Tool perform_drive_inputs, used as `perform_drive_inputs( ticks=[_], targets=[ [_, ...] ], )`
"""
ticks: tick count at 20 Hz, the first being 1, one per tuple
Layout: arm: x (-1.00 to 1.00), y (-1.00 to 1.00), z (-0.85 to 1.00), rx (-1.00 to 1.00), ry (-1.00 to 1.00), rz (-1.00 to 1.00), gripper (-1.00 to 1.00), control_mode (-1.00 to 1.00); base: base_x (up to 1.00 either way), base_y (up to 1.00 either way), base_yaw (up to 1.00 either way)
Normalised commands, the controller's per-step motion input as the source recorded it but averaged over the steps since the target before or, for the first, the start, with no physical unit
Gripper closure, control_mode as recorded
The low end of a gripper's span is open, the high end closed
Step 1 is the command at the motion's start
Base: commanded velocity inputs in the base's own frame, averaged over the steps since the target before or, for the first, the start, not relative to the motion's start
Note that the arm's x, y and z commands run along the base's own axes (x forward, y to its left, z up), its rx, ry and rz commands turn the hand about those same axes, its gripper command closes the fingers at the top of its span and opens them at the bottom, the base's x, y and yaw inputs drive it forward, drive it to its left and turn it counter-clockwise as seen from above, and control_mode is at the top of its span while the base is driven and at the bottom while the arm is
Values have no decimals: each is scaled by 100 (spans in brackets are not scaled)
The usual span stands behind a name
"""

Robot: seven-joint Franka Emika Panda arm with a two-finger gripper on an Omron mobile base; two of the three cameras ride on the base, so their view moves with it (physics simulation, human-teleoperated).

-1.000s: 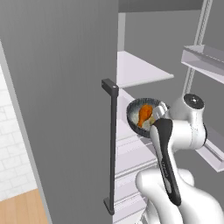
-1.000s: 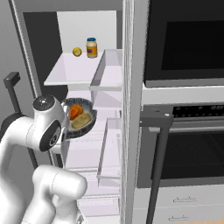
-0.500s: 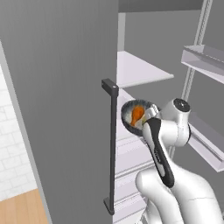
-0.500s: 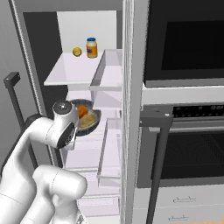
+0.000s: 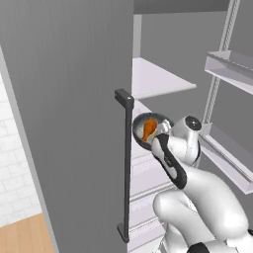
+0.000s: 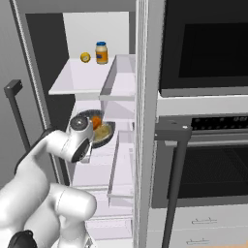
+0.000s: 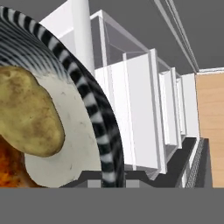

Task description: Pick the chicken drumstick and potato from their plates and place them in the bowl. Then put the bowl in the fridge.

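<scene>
Yellowish-tan rounded potato (image 7: 28, 118) and orange-brown roasted drumstick (image 5: 147, 129) in dark grey round bowl (image 6: 107, 134), bowl inside tall grey fridge (image 5: 69, 99), below shelf bearing blue-lidded jar (image 6: 101, 53)

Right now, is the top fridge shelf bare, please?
No, a jar and a small yellow fruit stand on the top shelf.

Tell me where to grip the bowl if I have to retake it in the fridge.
Grip the bowl by its rim, coming from the open front of the fridge. The rim is thin and stands clear of the potato and drumstick. The gripper is shut on it there now.
</scene>
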Motion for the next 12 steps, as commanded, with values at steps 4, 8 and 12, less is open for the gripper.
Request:
perform_drive_inputs(
  ticks=[4,8,12],
  targets=[
    [35,0,-2,0,0,5,100,-100,0,0,0],
    [30,0,-12,0,3,1,100,-100,0,0,0],
    [26,7,-25,0,8,0,100,-100,0,0,0]
  ],
)
